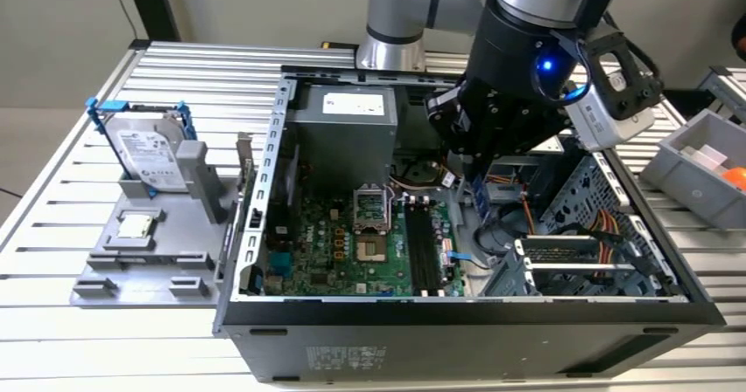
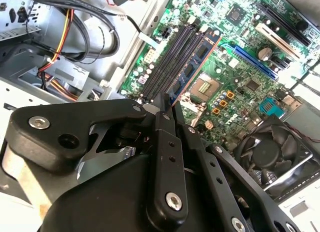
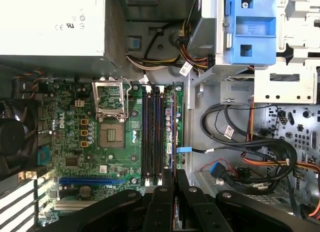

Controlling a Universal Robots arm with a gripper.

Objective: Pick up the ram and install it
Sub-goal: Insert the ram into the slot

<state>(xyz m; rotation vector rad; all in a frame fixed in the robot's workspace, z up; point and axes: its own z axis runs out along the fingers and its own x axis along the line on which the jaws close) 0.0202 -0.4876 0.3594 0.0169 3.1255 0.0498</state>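
Note:
My gripper (image 1: 473, 178) hangs inside the open computer case (image 1: 349, 309), over the motherboard (image 1: 338, 252). It is shut on the ram (image 1: 476, 198), a dark bluish-green stick that points down from the fingertips. In the second wrist view the ram (image 2: 192, 66) runs out from the gripper (image 2: 167, 104) along the black slots (image 2: 167, 61), with its chips and contact edge showing. In the first wrist view the gripper (image 3: 172, 174) holds the ram (image 3: 171, 127) edge-on, just beside the slots (image 3: 152, 137) on the drive-cage side. The slots (image 1: 422, 252) look bare.
The CPU socket (image 1: 373, 209) lies beside the slots, and a fan (image 2: 265, 152) sits further along the board. Cable bundles (image 1: 595, 235) and a drive cage crowd the exterior view's right. Outside the case, a grey stand holds a hard drive (image 1: 146, 152) and a square chip (image 1: 138, 226).

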